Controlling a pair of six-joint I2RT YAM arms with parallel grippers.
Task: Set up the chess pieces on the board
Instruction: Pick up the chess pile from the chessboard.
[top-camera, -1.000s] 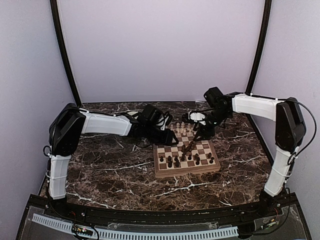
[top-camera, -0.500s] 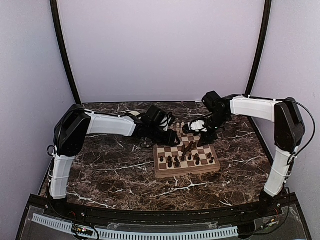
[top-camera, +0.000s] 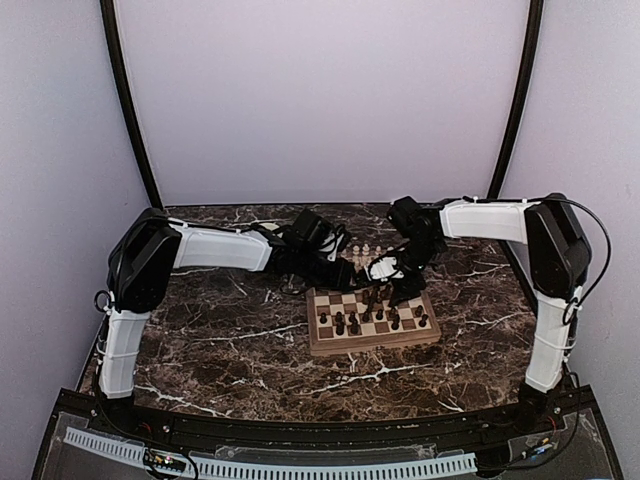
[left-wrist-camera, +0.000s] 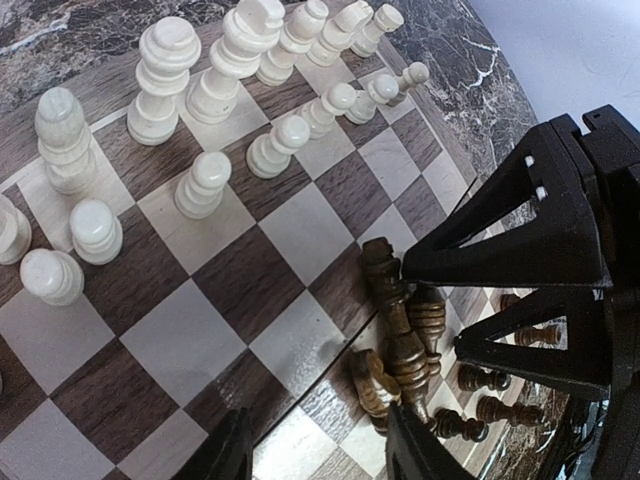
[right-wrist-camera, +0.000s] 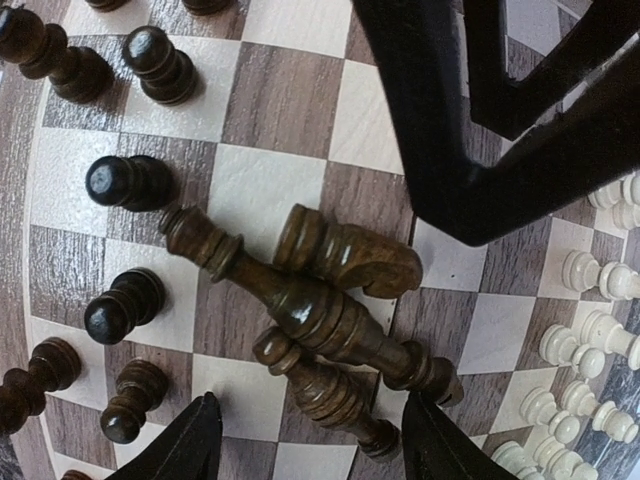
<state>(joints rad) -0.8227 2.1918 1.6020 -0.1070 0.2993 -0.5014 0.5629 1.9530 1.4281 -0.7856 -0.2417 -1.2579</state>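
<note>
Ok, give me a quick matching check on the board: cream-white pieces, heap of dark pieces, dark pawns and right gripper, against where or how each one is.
Things:
1. cream-white pieces
2. heap of dark pieces
3. dark pawns
4. right gripper

States:
A. lying on their sides, crossed over each other, mid-board
B. open, over the heap
C. upright, on the far side of the board
D. upright, on the near half of the board

Pairs: 1-C, 2-A, 3-D, 4-B
</note>
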